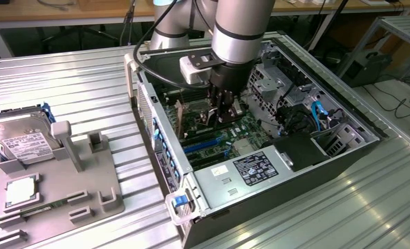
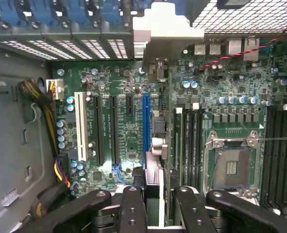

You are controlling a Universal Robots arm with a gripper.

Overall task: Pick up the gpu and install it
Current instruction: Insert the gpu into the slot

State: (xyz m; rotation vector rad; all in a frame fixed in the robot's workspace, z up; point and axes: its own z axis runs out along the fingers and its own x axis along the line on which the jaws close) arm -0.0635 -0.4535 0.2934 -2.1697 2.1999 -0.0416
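You see the arm reaching down into the open case (image 1: 357, 124), which lies on its side on the ribbed metal worktop (image 1: 66, 78). Its end effector (image 1: 221, 115) sits low over the motherboard (image 1: 225, 137), with the gpu (image 1: 183, 122) edge-on at its fingers, running towards the slot wall. At the exterior view's left, a grey fixture (image 1: 87, 179) carries a hard drive (image 1: 16, 137) and a square chip (image 1: 22, 189).

One gpu (image 2: 167, 29), one hard drive (image 1: 18, 137)
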